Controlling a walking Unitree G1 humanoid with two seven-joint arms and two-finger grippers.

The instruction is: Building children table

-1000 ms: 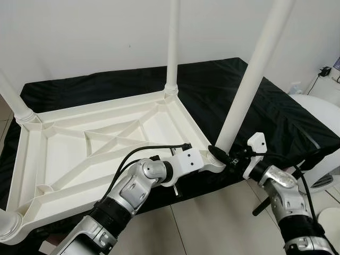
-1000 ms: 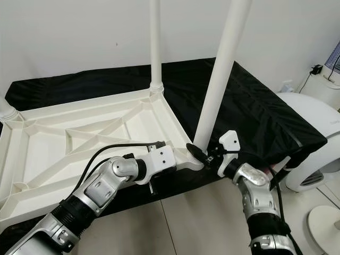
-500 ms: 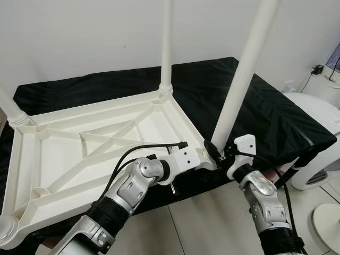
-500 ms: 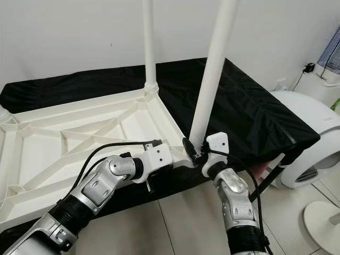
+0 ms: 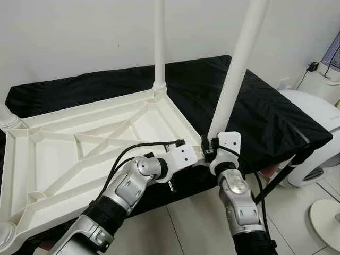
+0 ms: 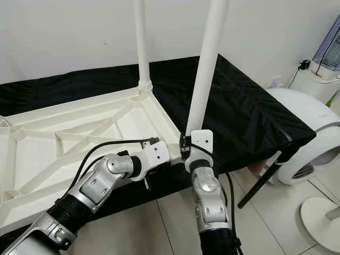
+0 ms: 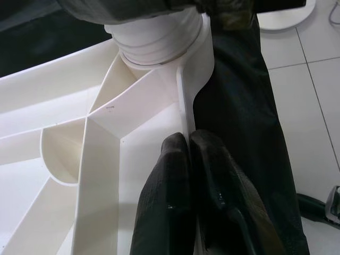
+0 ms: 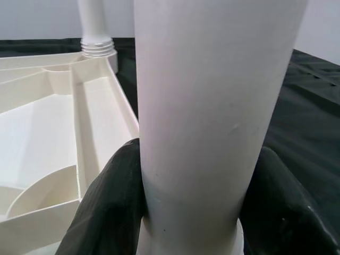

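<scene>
The white plastic table top point(image 5: 79, 154) lies upside down on a black-covered surface. A white leg point(image 5: 234, 69) stands upright in its near right corner socket. My right gripper point(image 5: 209, 149) is shut on the base of this leg, with a black finger point(image 8: 114, 196) on each side of the leg point(image 8: 212, 106). My left gripper point(image 7: 188, 139) is shut on the thin rim point(image 7: 183, 95) of the table top, just beside that corner socket point(image 7: 159, 37). Another leg point(image 5: 158, 42) stands in the far right corner.
Two more legs rise at the left corners, one at the far left point(image 5: 6, 116) and one at the near left point(image 5: 5, 234). The black cloth point(image 5: 271, 106) drops off at the right. A white rounded appliance point(image 5: 319, 122) and a round stand base point(image 5: 326, 215) sit on the tiled floor point(image 5: 186, 223).
My right wrist has swung around the leg's base from its right side to its near side, still shut on it. The left gripper has stayed on the rim. The camera has shifted.
</scene>
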